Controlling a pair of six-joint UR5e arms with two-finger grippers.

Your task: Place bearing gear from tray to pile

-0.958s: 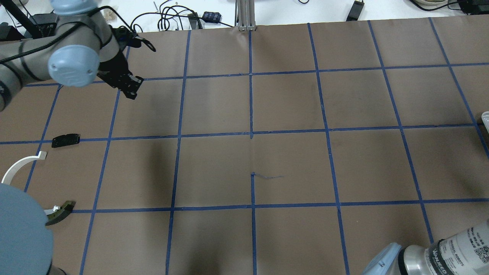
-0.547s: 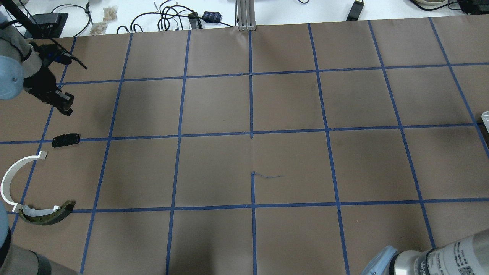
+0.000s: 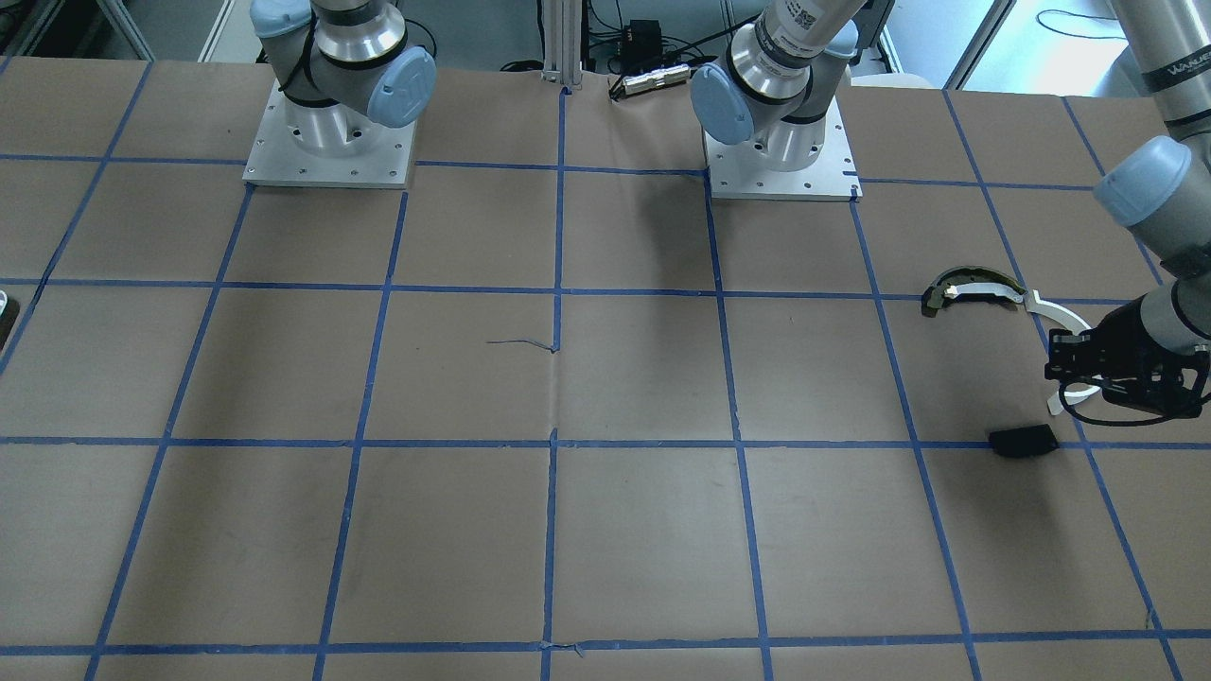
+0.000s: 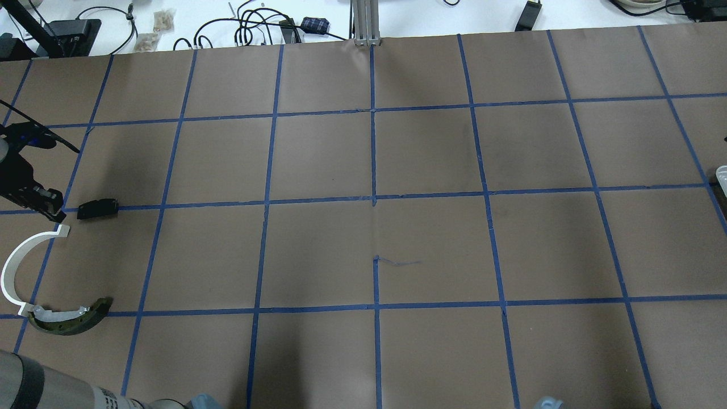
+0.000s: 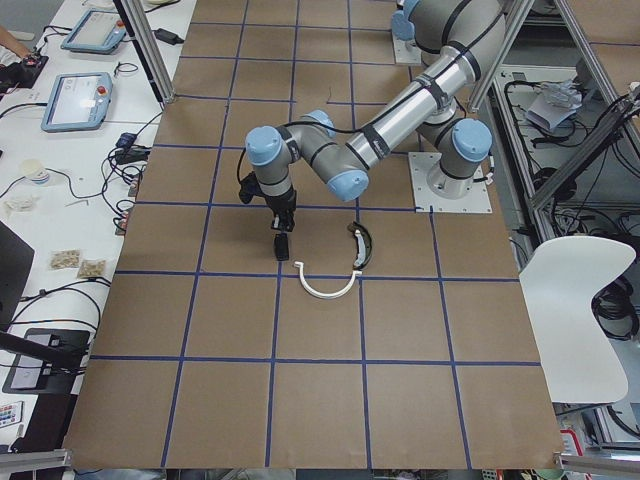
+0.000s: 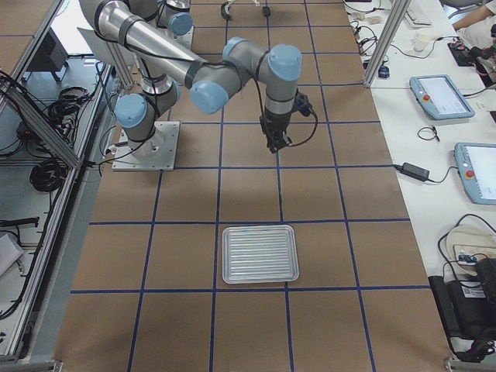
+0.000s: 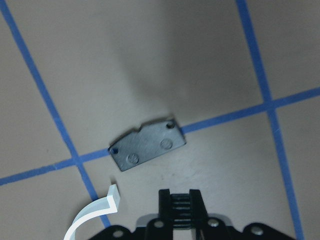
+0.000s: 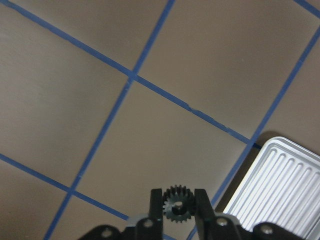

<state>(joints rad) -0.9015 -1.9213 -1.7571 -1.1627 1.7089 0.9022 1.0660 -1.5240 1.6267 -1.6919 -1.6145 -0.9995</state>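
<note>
Holding a small black toothed gear [image 8: 174, 205], pinched edge to edge in the right claw [image 8: 178, 196], high over the brown paper-covered desk with its blue tape grid [image 4: 431, 244]. Just off the corner of the ribbed silver metal tray [image 8: 287, 192], so already lifted out.

Next, judged from here: a long carry across to the pile at the desk's far left end. That means the flat black plate [image 4: 97, 208], the thin white half-ring [image 4: 14, 261] and the curved olive-black piece with a white strip [image 4: 71, 319], all well apart from the tray.

- Grip firmly and travel smoothly, with teeth rather than flats under the pads.
- Mind the left claw [image 4: 55, 215], hanging just beside the black plate and near the half-ring's tip. Nearly closed: only a dark ribbed shape between its fingers in the left wrist view.
- Better to wait for that arm to clear, or to aim for bare desk beside the plate.
- Lower almost to the paper before letting go, to stop a round gear rolling.
- Avoid landing on the half-ring.
</note>
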